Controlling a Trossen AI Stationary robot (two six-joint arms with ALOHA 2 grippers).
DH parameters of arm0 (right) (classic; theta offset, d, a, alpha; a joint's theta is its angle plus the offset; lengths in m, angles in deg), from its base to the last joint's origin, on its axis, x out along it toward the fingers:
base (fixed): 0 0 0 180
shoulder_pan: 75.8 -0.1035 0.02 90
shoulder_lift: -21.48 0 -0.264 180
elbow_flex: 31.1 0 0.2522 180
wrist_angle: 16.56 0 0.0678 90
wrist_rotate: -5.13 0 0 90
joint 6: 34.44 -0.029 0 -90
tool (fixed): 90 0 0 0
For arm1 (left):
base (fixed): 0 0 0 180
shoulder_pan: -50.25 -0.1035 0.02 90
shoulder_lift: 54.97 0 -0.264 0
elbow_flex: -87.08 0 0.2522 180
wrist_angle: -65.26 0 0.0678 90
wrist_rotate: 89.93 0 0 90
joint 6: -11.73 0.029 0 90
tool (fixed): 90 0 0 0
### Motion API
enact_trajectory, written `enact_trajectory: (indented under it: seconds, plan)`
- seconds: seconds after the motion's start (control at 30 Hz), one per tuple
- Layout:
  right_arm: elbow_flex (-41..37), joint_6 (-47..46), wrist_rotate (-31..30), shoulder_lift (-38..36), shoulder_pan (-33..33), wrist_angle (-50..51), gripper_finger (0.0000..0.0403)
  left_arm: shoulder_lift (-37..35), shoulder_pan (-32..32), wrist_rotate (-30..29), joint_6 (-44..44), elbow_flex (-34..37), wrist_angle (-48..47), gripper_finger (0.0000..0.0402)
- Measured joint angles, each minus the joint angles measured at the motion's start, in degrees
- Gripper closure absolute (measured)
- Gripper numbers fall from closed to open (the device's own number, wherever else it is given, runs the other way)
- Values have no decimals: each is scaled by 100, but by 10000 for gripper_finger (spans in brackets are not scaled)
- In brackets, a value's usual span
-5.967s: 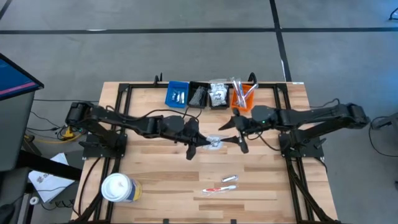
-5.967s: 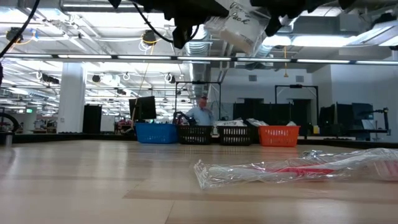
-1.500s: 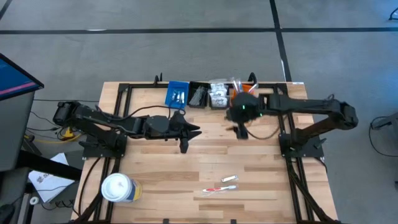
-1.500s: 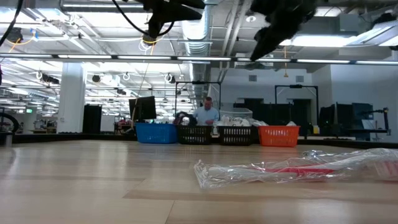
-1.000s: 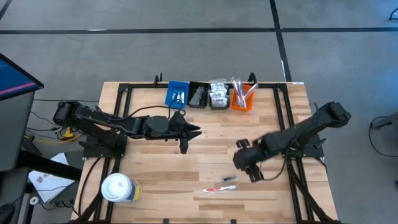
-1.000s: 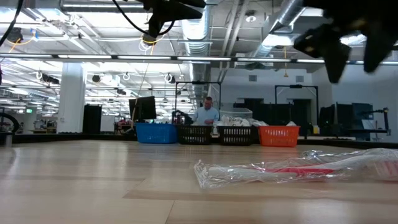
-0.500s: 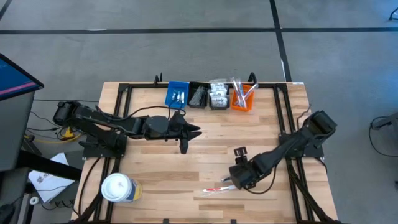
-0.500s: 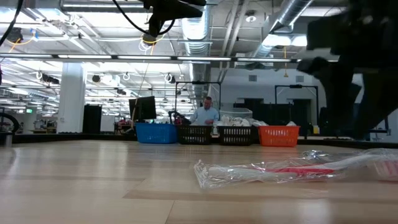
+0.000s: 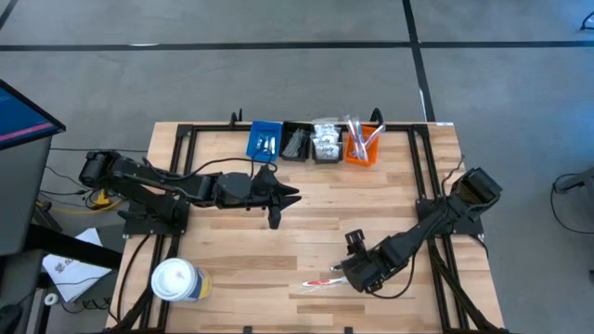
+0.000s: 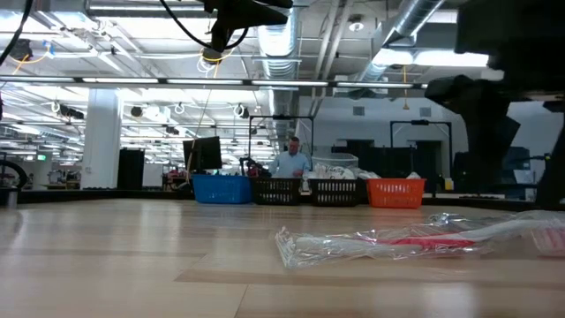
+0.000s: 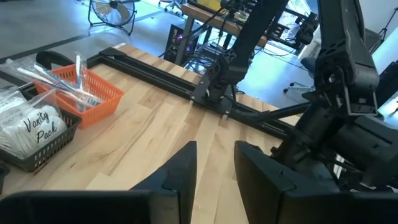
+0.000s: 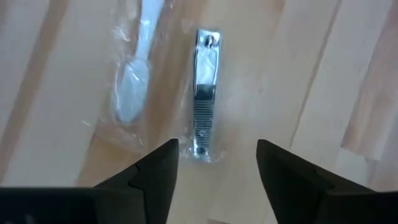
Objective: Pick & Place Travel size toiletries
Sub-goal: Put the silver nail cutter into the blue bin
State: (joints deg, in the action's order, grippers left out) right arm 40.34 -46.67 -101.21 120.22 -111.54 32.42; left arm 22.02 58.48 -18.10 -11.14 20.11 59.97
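A small metal nail clipper in clear wrap lies flat on the table beside a toothbrush in a clear wrapper. That toothbrush also shows as a red-and-white stick near the table's front edge. My right gripper points steeply down just above the clipper, open, with its fingers to either side of the clipper's near end and nothing between them. My left gripper hangs above the table's middle with a narrow empty gap between its fingers.
Along the far edge stand a blue bin, a black bin, a bin of white sachets and an orange bin with wrapped sticks. A white tub stands at the near left. Bare wood lies between.
My right gripper has swung toward the table's near edge and sunk, tipping more steeply down, until it stands just over the nail clipper and the wrapped toothbrush. Neither item has moved.
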Motion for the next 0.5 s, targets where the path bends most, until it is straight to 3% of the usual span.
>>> enact_trajectory:
  seconds: [0.2,0.5]
  plan:
    - [-250,66,-1,4,85,-463,169,0,11,0,-2,0,21,300]
    - [-691,37,455,5,321,-1266,179,0,11,0,4,0,20,300]
